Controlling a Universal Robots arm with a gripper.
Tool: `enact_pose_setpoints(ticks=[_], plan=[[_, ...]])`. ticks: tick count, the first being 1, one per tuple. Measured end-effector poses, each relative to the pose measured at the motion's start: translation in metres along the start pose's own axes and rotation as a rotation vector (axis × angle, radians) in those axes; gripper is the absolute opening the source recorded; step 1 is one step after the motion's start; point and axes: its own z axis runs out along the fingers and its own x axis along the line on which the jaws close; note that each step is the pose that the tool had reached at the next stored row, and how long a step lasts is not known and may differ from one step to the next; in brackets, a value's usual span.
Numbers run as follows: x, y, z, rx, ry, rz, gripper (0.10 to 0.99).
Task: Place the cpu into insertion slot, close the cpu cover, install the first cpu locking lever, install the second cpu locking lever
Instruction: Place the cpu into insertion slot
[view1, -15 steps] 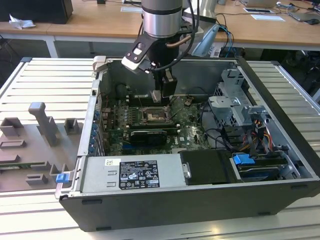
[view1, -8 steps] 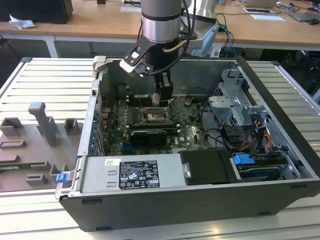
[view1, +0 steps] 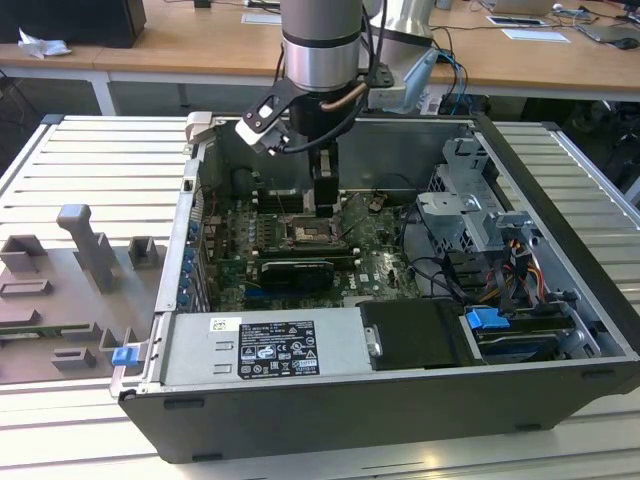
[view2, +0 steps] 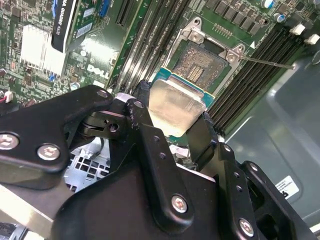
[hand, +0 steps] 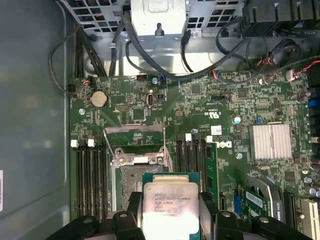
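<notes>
The arm hangs down into the open computer case (view1: 560, 200), wrist low over the green motherboard (hand: 200, 100), and the gripper (hand: 171, 202) is clamped on the cpu (hand: 169, 215). Look at both wrist views: one black finger (hand: 134, 207) on each side edge of the chip, pale metal face up, pinched flat between them. In the second wrist view the cpu (view2: 176, 102) floats just above the board, with a finger (view2: 144, 122) pressed to its edge.

The insertion slot (view2: 199, 67) sits right beneath and just beyond the chip, wide open, its dark centre bare. The chip is not in there yet; it overlaps the near edge of the socket from above. The cpu cover (hand: 134, 131) is swung back off the socket, its window showing green board through it. A thin metal lever (view2: 265, 62) juts out from the socket's corner, over the memory slots (view2: 260, 70).

From the exterior view, the gripper (view1: 325, 198) hovers close over the insertion slot (view1: 305, 233) in the middle of the board, with a dark graphics card (view1: 295, 272) just in front and the grey power supply (view1: 265, 348) along the near wall. A silver heatsink (hand: 270, 141) sits well off to the side of the socket
</notes>
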Motion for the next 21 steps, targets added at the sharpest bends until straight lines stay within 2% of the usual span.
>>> enact_pose_setpoints(ticks=[10, 13, 17, 21], plan=[[-0.0001, -0.0008, 0.0087, 0.000, 0.0002, 0.000, 0.541], [-0.0002, -0.0012, 0.0135, 0.000, 0.0001, 0.000, 0.541], [-0.0005, -0.0032, 0.0261, 0.000, 0.0002, -0.001, 0.541], [-0.0007, -0.0044, 0.0320, 0.001, 0.0047, -0.049, 0.541]])
